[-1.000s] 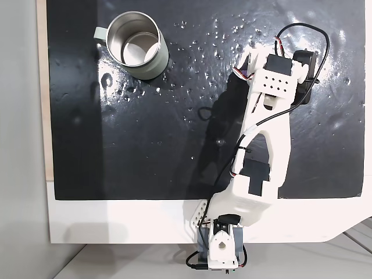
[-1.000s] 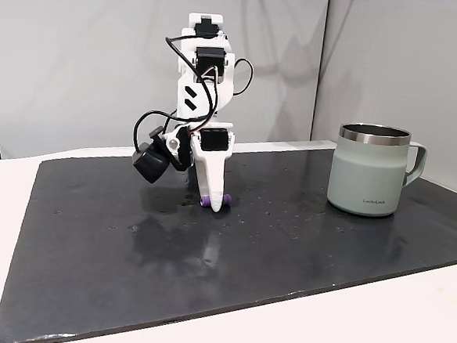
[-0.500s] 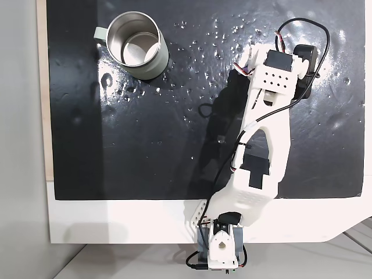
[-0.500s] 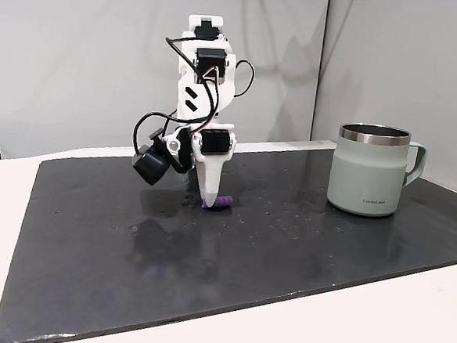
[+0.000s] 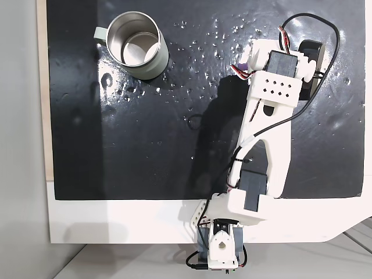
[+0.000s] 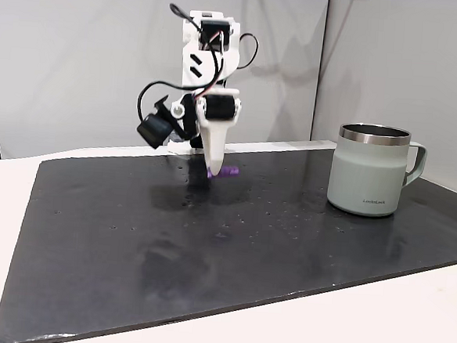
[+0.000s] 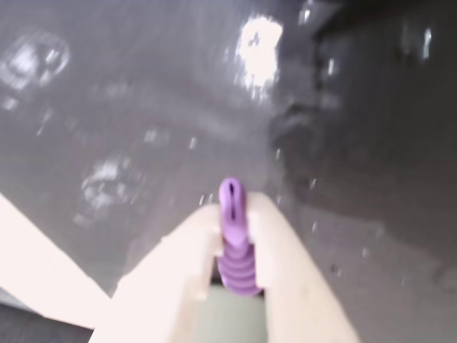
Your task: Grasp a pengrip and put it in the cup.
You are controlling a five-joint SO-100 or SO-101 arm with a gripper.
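Pengrip (image 7: 232, 239) is up off the mat, pinched between the 2 fingertips of the gripper (image 7: 234, 246), claw clamped tight on it! In the side-on fixed view the purple piece (image 6: 227, 172) pokes out sideways from the tip, hanging clear above the black mat (image 6: 207, 248), likely lifted so it can travel without dragging. 1 pengrip, 1 cup (image 6: 372, 169) standing upright, mouth open and well apart, ready to receive it.
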